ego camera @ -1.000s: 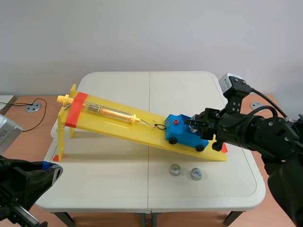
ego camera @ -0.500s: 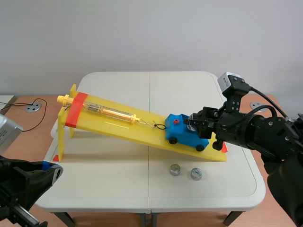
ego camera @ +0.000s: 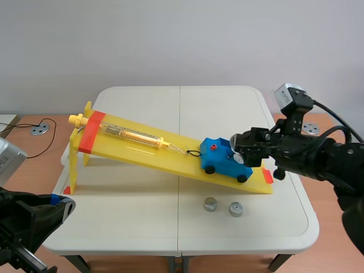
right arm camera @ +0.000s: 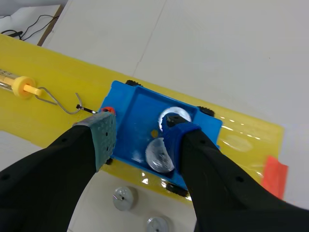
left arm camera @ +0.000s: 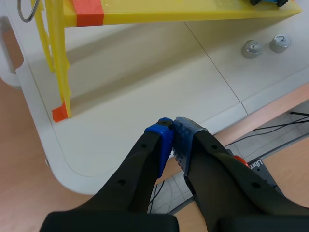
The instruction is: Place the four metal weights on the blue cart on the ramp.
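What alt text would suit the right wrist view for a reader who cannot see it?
The open right claw hangs over the blue cart on the yellow ramp; two metal weights sit in the cart. Two more weights lie on the table beside the ramp, and a wire hook reaches the cart's front.

The right arm [ego camera: 307, 156] is thick, round and black. A small silver box [ego camera: 290, 95] sits on top of it, and a thin black cable [ego camera: 330, 106] curves out from behind the box. The left arm [ego camera: 28, 219] is black too, with a pale grey box [ego camera: 8, 156] on it. Each gripper has 2 fat black fingers, each with a tiny round hole. The left gripper [left arm camera: 174, 130] has 1 bright blue pad and 1 grey dotted pad. The right gripper [right arm camera: 140, 130] has 1 grey-green dotted pad [right arm camera: 104, 133] and 1 bright blue pad [right arm camera: 176, 129].
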